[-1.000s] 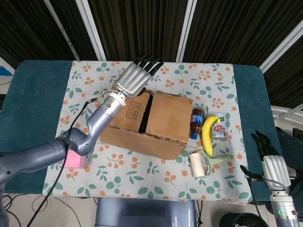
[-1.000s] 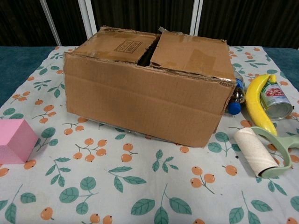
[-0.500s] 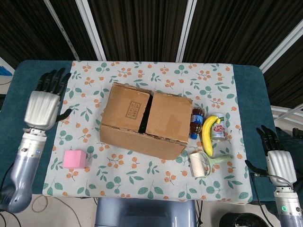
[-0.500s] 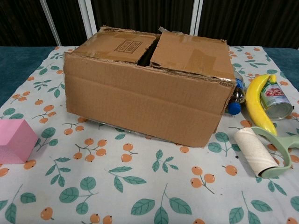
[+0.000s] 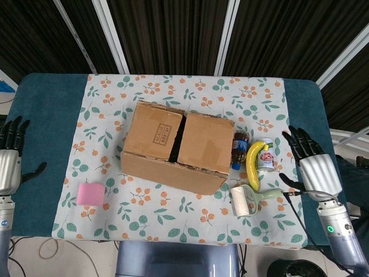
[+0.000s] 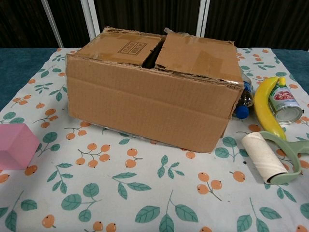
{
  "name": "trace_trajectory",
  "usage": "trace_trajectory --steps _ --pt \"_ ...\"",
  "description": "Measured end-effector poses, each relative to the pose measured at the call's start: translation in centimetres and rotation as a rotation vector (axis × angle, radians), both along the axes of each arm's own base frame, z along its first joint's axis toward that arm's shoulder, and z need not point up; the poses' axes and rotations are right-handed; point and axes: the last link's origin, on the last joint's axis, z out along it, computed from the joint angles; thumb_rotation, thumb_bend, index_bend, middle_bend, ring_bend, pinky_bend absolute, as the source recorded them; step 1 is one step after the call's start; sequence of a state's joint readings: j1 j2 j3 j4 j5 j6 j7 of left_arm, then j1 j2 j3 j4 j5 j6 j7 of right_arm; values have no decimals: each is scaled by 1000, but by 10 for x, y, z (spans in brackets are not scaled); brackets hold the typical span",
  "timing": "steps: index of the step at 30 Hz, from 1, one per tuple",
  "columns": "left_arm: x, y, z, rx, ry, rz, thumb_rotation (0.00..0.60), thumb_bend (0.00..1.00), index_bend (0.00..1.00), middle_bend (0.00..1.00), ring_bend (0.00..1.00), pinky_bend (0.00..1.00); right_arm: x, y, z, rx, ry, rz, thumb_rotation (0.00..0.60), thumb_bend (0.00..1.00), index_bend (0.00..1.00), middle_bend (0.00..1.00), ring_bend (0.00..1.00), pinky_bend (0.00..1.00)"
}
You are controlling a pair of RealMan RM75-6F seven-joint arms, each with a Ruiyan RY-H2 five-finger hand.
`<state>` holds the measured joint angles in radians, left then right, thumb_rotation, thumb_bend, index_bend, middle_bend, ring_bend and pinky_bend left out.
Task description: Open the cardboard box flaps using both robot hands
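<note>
We judge the task barely begun: the brown corrugated cardboard box (image 5: 177, 149) sits near the middle of the leaf-and-berry patterned tablecloth (image 5: 173, 216), and its 2 top flaps lie nearly flat, meeting along a dark narrow seam (image 6: 150, 55) that runs front to back. In the chest view the right flap's near corner is lifted slightly, which looks to us like the easiest place to get fingers under. Neither hand touches the box. Our left hand (image 5: 10, 161) hangs at the far left edge of the head view, over the teal table surface (image 5: 49, 115), fingers spread wide and holding nothing; our right hand (image 5: 311, 164) is likewise wide and empty, off the right edge of the cloth. Both flaps remain to be lifted and folded outward. Room on the left is generous: only a pink foam cube (image 5: 91, 194) sits near the front-left, well apart from the box. The right side is crowded: a small dark bottle with a blue cap (image 5: 238, 149) lies just beside the box wall, then a yellow banana (image 5: 254, 164), a labelled tin can (image 5: 266, 160) and a pale green lint roller (image 5: 248, 199), so we think the right flap may swing over these.
</note>
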<state>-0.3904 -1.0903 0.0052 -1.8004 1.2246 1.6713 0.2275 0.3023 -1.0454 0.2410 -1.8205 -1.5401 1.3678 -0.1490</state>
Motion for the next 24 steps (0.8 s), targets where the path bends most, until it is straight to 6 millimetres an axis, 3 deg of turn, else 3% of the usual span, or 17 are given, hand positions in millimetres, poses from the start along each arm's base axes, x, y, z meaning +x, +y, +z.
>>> trace_trajectory --steps 2,6,8,10,18,24 --pt "-8 -2 -3 -10 -12 18 600 132 0 0 0 87 20 -12 2 8 33 54 600 323 0 0 17 229" --pt "-14 -1 -6 -27 -28 25 600 132 0 0 0 87 58 -35 4 40 119 156 600 666 18 26 53 229" --pt "-14 0 -7 -32 -32 19 600 132 0 0 0 87 75 -45 3 58 159 198 600 861 97 85 89 230" --pt "-14 0 -7 -35 -36 17 600 132 0 0 0 87 96 -56 1 83 203 246 600 965 168 126 115 236" --pt "-13 2 -3 -29 -53 12 600 132 0 0 0 87 161 -86 -23 184 359 378 600 1000 312 226 208 279" --pt "-13 2 -3 -34 -58 11 600 132 0 0 0 87 197 -100 -60 253 435 451 600 1000 350 252 232 283"
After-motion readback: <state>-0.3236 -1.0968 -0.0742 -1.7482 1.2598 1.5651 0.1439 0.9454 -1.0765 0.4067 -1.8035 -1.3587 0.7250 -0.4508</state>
